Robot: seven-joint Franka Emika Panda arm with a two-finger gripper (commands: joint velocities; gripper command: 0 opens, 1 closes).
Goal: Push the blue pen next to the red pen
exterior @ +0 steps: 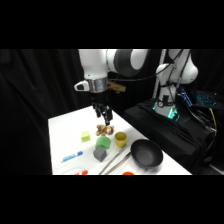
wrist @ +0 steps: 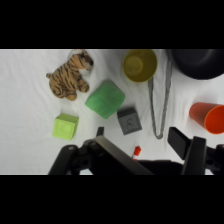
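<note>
An orange-and-black striped plush tiger, a lime-green small block, a dark grey cube, a yellow cup, a bright blue marker pen with white end.

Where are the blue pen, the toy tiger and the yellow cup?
blue pen point(exterior: 73, 156): side view, middle of its blue body.
toy tiger point(wrist: 69, 75): wrist view, striped back.
yellow cup point(wrist: 140, 65): wrist view, inside its mouth.

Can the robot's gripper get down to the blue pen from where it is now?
Probably yes. The blue pen lies alone on the white table, with bare tabletop around it. The gripper hangs above the toy tiger, off to one side, and nothing stands between them.
</note>
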